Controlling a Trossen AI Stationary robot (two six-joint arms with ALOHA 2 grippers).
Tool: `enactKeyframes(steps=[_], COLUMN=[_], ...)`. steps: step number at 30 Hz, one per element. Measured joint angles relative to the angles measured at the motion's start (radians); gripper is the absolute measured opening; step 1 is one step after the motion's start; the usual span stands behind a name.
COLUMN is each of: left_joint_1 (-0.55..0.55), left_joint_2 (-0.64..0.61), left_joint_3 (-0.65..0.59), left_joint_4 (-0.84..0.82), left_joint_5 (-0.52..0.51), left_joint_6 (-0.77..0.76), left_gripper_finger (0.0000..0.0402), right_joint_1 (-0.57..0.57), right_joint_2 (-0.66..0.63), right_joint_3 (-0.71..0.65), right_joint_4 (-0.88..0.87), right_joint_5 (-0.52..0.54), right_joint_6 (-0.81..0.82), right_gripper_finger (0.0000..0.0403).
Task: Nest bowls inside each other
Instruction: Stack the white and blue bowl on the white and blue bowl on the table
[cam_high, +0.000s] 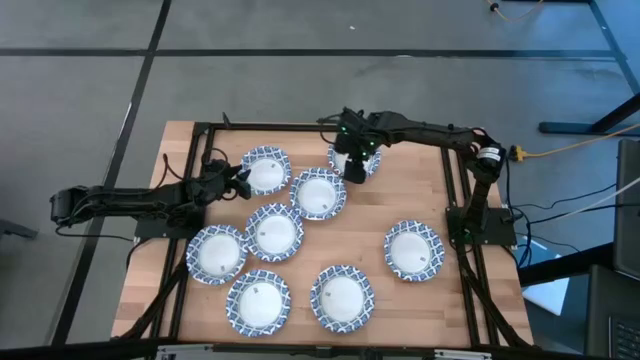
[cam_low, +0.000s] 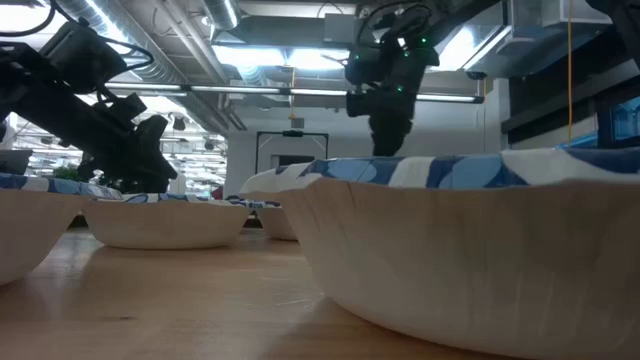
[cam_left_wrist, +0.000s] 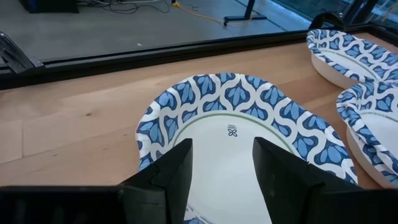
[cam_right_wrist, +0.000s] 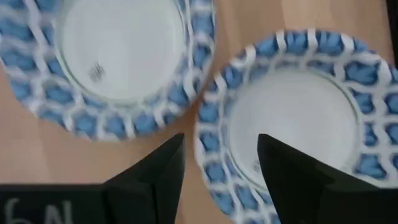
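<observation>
**Bowls spread open side up, both grippers at the far row**

Eight bowls sit upright on the wooden table, round, so without a long axis. The left gripper hangs parted and empty over the far-left bowl, whose centre carries a small printed mark, too small to read. The right gripper, also parted and empty, hovers above the far-right bowl's rim

White-centred bowls with blue-and-white leaf-patterned rims, light wooden table, black arms
</observation>
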Motion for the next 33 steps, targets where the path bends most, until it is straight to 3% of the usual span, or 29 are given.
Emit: enactKeyframes(steps=[8,12,19,24,33], left_joint_1=[0.0,0.0,0.0,0.0,0.0], left_joint_2=[0.0,0.0,0.0,0.0,0.0], left_joint_3=[0.0,0.0,0.0,0.0,0.0], left_joint_4=[-0.004,-0.005,-0.005,-0.005,-0.005], left_joint_5=[0.0,0.0,-0.007,-0.007,-0.008], left_joint_6=[0.0,0.001,0.001,0.002,0.001], left_gripper_finger=[0.0163,0.0163,0.0163,0.0163,0.0163], right_joint_1=[0.001,0.004,0.022,0.028,0.028], right_joint_2=[0.001,0.001,0.001,0.001,0.001], right_joint_3=[-0.099,-0.182,-0.261,-0.265,-0.264], right_joint_4=[0.013,0.03,0.141,0.158,0.158], right_joint_5=[0.019,0.029,0.161,0.165,0.16], right_joint_6=[-0.252,-0.255,-0.252,-0.252,-0.22], right_gripper_finger=[0.0202,0.0202,0.019,0.0145,0.0012])
